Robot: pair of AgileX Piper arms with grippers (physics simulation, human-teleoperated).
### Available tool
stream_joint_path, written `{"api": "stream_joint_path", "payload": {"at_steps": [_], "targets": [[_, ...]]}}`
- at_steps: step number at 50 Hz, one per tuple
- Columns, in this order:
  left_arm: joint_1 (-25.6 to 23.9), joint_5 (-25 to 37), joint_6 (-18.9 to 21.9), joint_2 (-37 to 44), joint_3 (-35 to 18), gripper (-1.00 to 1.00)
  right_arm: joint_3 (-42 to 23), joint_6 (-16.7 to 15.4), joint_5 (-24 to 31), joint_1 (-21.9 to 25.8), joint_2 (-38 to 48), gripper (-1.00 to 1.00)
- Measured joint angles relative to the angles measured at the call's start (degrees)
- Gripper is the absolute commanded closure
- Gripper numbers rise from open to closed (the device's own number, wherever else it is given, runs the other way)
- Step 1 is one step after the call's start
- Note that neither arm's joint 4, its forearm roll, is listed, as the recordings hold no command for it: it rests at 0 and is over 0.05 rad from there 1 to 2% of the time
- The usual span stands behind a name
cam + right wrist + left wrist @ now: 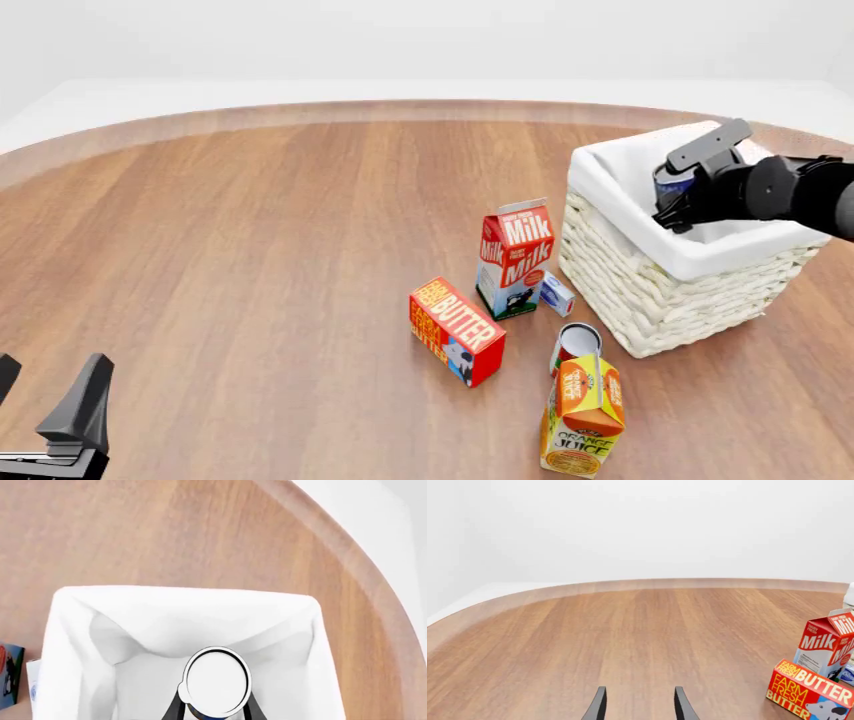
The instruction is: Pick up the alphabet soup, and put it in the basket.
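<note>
Now the right gripper [677, 196] hangs over the basket [627, 275], at the right side of the table [267, 250], its fingers clamped on the alphabet soup [217, 680]. In the right wrist view the can's pale top sits between the two dark fingers, with the white cloth lining spread beneath it on all sides, so the can looks to be inside the rim's outline rather than above an edge.

The step in hand is the release, I judge. Done well, it means lowering the can a little deeper into the lining before letting go, keeping it upright, then opening the fingers fully and lifting straight up so neither finger drags the cloth or tips the can.

Near the table's near left corner the left gripper [54, 415] idles, fingers spread and holding nothing, well apart from the milk carton [514, 255] and butter box [457, 330].
</note>
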Motion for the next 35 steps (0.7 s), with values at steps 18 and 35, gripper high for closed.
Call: {"api": "stream_joint_path", "payload": {"at_steps": [18, 35], "targets": [[0.00, 0.00, 0.00, 0.00, 0.00, -1.00, -0.92, 0.09, 0.31, -0.65, 0.70, -1.00], [0.00, 0.00, 0.00, 0.00, 0.00, -1.00, -1.74, 0.51, 0.56, -0.98, 0.74, -1.00]]}}
